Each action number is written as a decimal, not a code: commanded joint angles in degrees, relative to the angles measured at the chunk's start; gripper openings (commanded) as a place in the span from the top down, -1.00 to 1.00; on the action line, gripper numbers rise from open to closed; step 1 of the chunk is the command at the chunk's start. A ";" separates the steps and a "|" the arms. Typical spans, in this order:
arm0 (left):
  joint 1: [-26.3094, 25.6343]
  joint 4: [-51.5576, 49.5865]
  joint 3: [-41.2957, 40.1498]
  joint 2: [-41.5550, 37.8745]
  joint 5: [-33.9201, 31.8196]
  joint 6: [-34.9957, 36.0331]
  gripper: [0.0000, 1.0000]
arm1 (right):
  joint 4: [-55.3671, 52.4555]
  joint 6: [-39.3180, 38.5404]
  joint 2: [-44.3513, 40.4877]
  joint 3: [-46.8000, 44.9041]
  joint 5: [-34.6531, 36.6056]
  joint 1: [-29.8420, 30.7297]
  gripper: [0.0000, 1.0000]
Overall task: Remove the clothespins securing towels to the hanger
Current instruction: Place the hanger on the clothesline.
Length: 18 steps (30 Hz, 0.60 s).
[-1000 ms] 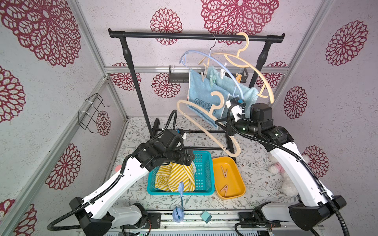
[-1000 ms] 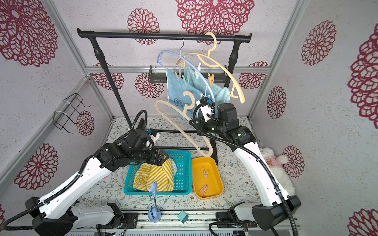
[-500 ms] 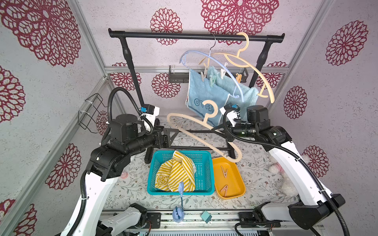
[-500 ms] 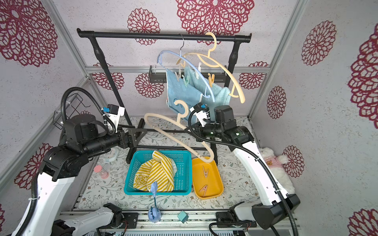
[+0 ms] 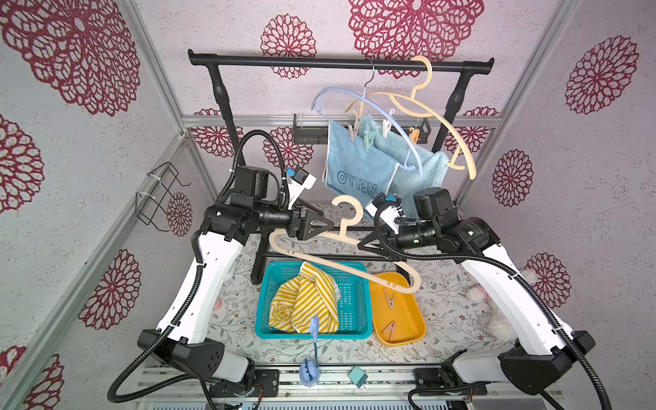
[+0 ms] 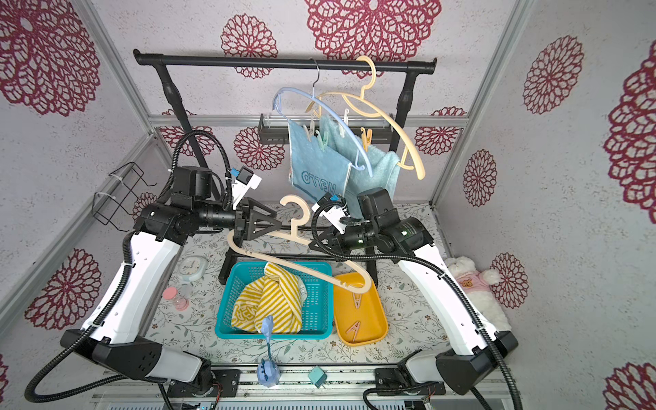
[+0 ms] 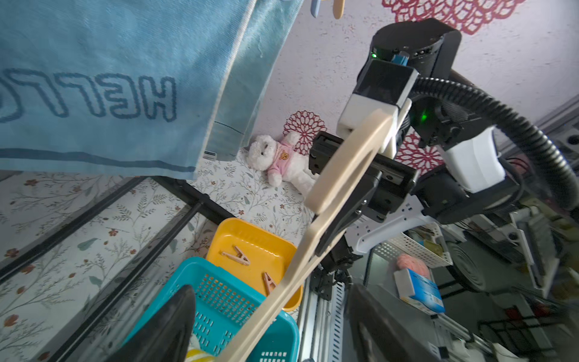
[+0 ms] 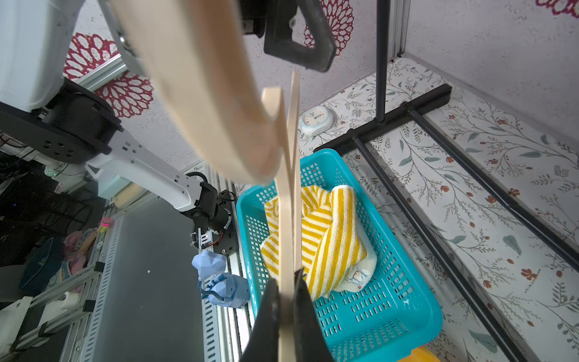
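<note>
The right gripper (image 5: 362,245) is pinching the bare beige hanger (image 5: 343,227) tight; the left gripper (image 5: 324,227) is straddling its arm, jaws wide — seat fully before clamping. Four clothespins (image 5: 369,136) are hanging above both — two lying below.

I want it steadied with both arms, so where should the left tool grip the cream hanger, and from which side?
Best grip the cream hanger on its bare upper arm beside the hook's neck, from the robot's left. That strip is thin and flat, and the right tool is shut on it past the neck.
</note>
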 commanded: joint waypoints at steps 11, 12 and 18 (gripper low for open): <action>-0.30 -11.90 -2.42 -1.15 7.45 11.39 -0.46 | -1.87 -2.51 2.42 7.27 -6.84 -0.04 1.00; -0.25 -12.06 -2.66 -1.24 7.33 11.49 -0.46 | -1.83 -2.32 2.52 7.50 -7.16 -0.04 1.00; -0.54 -11.00 -2.47 -1.69 4.21 11.46 -0.56 | -1.12 -1.48 3.09 8.42 -8.58 -0.04 1.00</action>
